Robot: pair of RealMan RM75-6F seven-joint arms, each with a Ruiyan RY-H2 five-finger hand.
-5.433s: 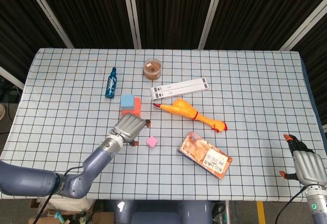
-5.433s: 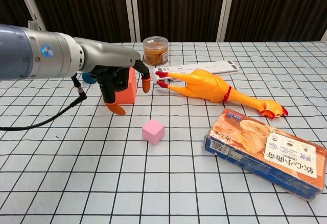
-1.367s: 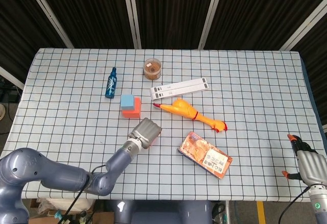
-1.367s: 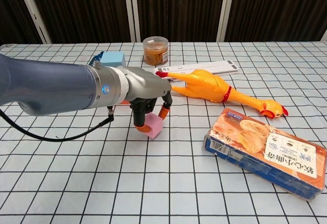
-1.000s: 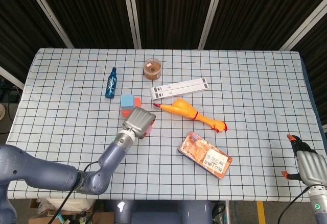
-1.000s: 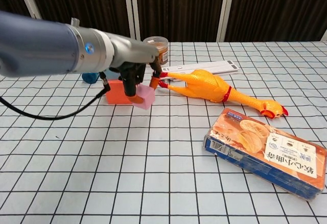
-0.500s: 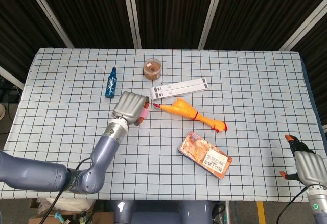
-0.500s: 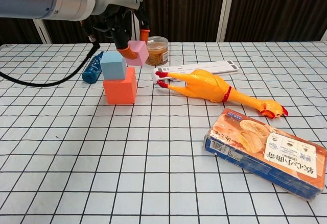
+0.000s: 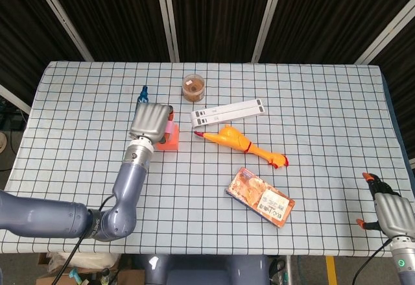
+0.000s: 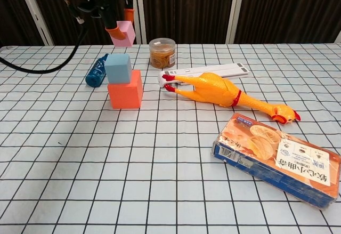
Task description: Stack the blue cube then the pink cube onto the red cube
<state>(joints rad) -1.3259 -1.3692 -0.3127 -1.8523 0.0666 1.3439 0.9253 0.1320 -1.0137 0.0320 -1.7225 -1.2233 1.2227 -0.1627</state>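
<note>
Left hand [image 10: 114,2] has the pink cube [image 10: 126,33] pinched in its fingertips, up in the air just above the blue cube [image 10: 118,67], which already sits on the red cube [image 10: 125,90]. Rubber chicken [image 10: 224,93] lies right of the stack. Right hand [image 9: 391,212] hovers over the tabletop's [image 9: 311,123] corner, fingers apart, holding nothing.

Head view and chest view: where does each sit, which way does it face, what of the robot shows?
Head view: high above the near table edge, looking steeply down at the whole table; shows the left hand with its arm, and the right hand at the lower right corner.
Chest view: low at the near edge, looking across the tabletop toward the dark curtain; shows the left hand holding the pink cube.
Shared: red cube, pink cube, rubber chicken.
</note>
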